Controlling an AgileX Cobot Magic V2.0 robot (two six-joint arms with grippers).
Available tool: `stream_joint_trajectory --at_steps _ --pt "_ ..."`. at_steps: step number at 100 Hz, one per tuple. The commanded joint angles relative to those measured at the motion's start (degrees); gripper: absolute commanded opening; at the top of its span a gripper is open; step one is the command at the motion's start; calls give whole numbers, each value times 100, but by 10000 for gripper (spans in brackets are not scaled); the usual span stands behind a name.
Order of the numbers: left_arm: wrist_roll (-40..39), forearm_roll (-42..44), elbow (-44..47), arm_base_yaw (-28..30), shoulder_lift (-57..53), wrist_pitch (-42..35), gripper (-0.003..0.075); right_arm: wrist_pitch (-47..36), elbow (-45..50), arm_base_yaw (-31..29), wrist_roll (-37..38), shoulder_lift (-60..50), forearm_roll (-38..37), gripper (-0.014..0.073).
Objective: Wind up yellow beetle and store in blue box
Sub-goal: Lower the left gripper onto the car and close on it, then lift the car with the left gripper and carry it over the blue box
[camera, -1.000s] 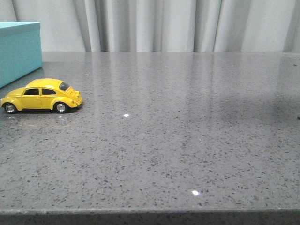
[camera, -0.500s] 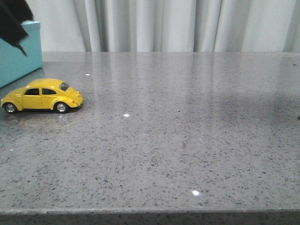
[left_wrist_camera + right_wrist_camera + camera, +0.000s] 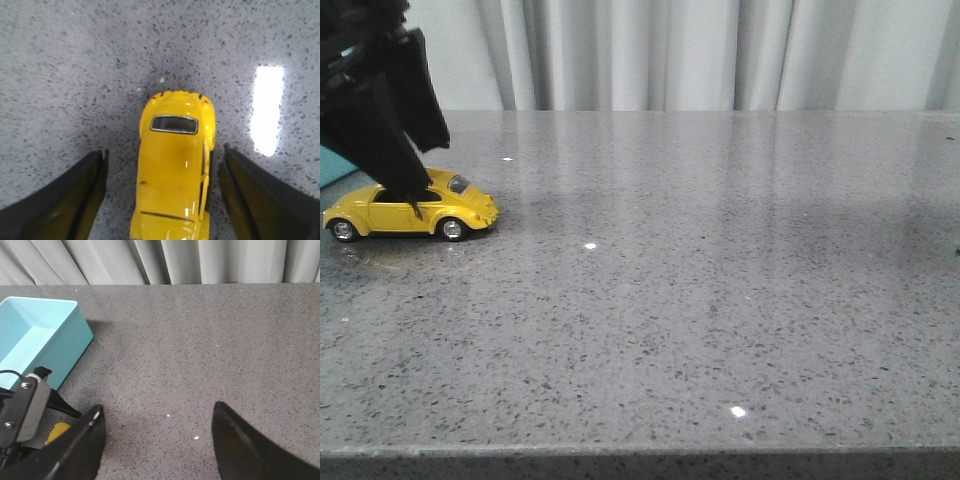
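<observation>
The yellow beetle (image 3: 455,212) stands on its wheels on the grey table at the far left. My left gripper (image 3: 405,185) has come down over its roof, open. In the left wrist view the beetle (image 3: 175,170) lies lengthwise between the two dark fingers (image 3: 75,200), with a gap on each side and no contact. The blue box (image 3: 40,340) stands open-topped and empty just behind the car; in the front view only a sliver of the box (image 3: 332,168) shows behind the arm. My right gripper (image 3: 157,407) is open and empty above bare table; it does not show in the front view.
The grey speckled table (image 3: 700,280) runs to a front edge near the bottom of the front view. White curtains (image 3: 700,50) hang behind it. The left arm's wrist (image 3: 20,410) shows in the right wrist view, with a bit of the beetle (image 3: 57,432) beside it.
My left arm has come down from the upper left and now straddles the beetle. The beetle stays in about the same place.
</observation>
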Motion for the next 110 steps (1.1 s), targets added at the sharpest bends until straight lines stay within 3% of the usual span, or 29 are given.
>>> stream_joint_trajectory --at_steps 1,19,48,64,78,92,110 --pt "-34 -139 -188 -52 -95 -128 463 -368 -133 11 -58 -159 -81 466" --pt "-48 -139 -188 -52 3 -128 445 -367 -133 11 -58 -168 -81 466" --pt "-48 -139 -188 -52 16 -86 144 -374 -133 11 -58 -167 -81 466" --pt "-238 -139 -291 -52 16 -86 75 -374 -133 11 -58 -167 -81 466" --pt "-1022 -71 -791 -40 -30 -135 76 -374 -133 11 -58 -167 -81 466" --pt "-2169 645 -1637 -40 -201 -421 76 -374 -133 11 -58 -167 -81 466" --pt "-4868 2329 -2731 94 -391 -590 76 -374 -133 11 -58 -167 -81 466"
